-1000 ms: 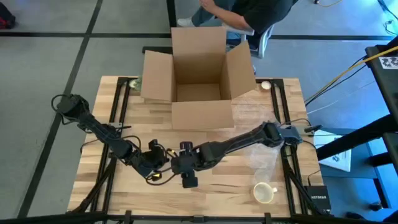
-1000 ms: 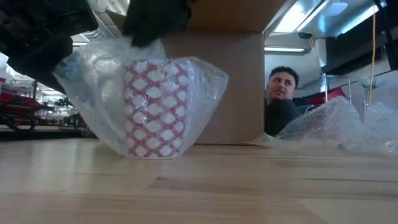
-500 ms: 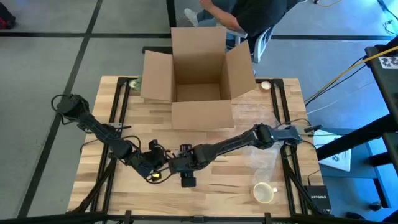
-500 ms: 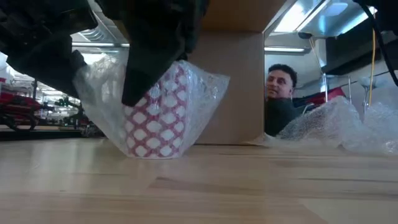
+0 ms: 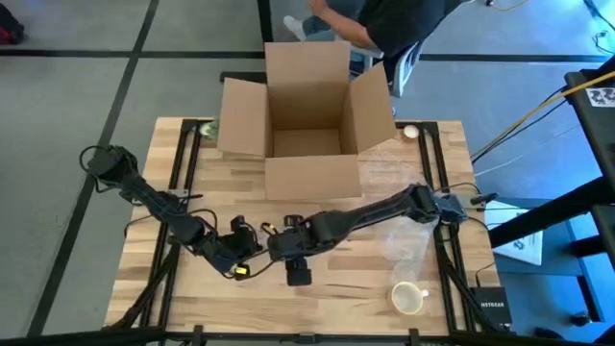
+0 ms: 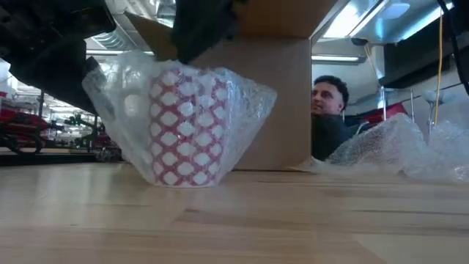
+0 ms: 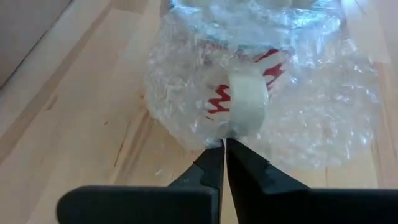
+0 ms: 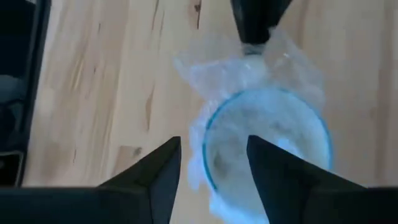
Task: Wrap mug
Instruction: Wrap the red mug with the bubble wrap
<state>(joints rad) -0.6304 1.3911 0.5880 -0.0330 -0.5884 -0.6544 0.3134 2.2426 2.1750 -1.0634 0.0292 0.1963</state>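
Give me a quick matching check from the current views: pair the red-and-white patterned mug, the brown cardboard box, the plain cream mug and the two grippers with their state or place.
Things:
1. red-and-white patterned mug
2. brown cardboard box
3. plain cream mug
4. left gripper
5. right gripper

States:
A. open, above the wrapped mug
B. shut on the clear bubble wrap
C. flaps open, at the table's far edge
D. bare, near the table's right front corner
E. covered in bubble wrap

Pairs: 1-E, 2-C, 3-D, 4-B, 5-A
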